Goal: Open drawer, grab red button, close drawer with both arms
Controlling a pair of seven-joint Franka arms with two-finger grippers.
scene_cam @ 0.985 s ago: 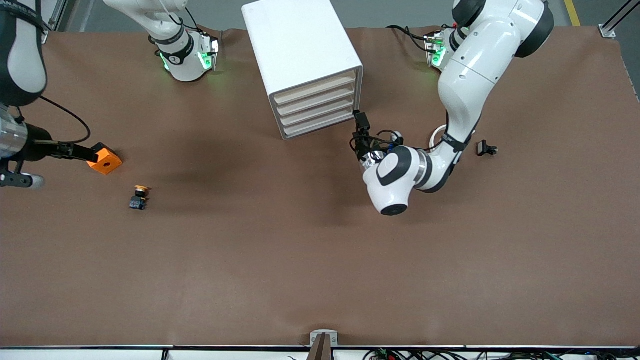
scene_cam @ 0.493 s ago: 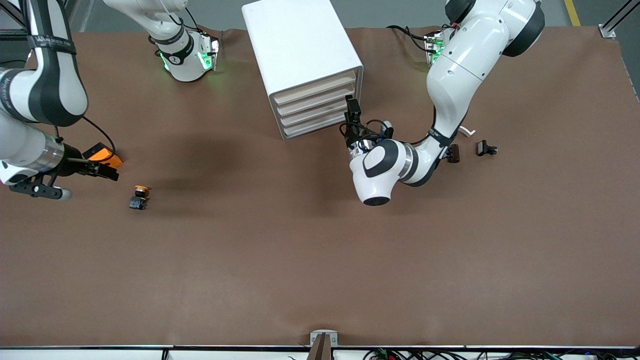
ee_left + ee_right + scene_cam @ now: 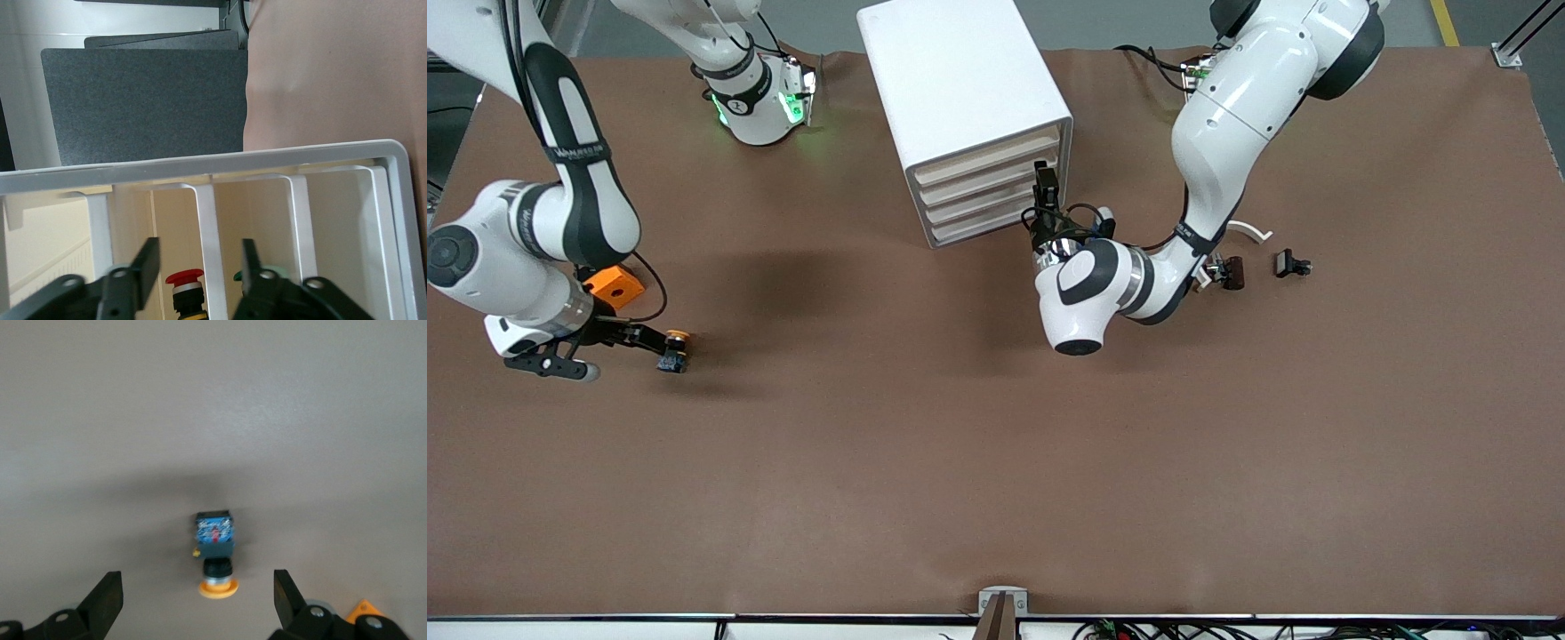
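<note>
The white cabinet stands at the table's robot end, and its four beige drawer fronts all look pushed in. My left gripper is open right at the drawer fronts, at the cabinet's corner toward the left arm. In the left wrist view the red-capped button shows inside the cabinet, between my open left gripper's fingers. My right gripper is open, low over the table beside the yellow-capped button, which lies between the open right gripper's fingers in the right wrist view.
An orange square block lies by the right arm's wrist. A green cap sits beside the red button in the cabinet. A small black part, a brown part and a white curved piece lie near the left arm's elbow.
My right gripper has moved from the orange block to the yellow-capped button. My left gripper has moved in to the cabinet's front.
</note>
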